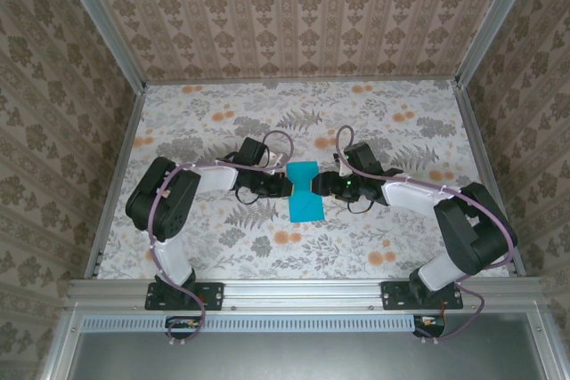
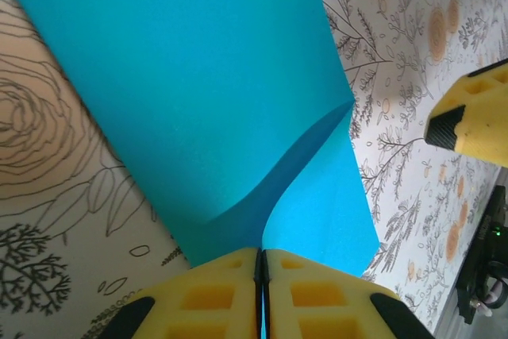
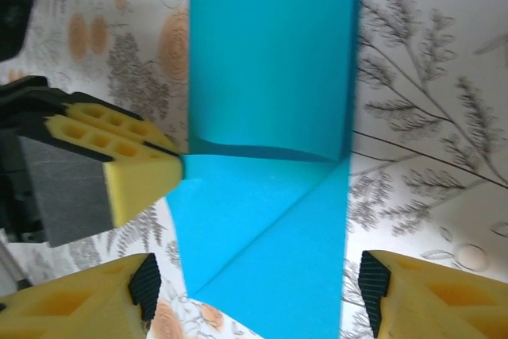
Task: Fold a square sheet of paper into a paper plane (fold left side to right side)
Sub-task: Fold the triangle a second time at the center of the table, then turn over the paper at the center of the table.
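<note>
The paper lay centred on the surface, left pincer clamped on its 9 o'clock edge, right pincer apart at 3 o'clock; the fold probably next needed that edge carried across.

paper: thin, matt, smooth
pads: matt black, ribbed
table: matt printed cover
frame: bare brushed metal
arms: glossy black and white plastic

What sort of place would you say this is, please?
Probably a small enclosed robot test cell: a left arm and right arm bolted to an aluminium rail, a floral-covered table, and patterned wall panels boxing it in.
</note>
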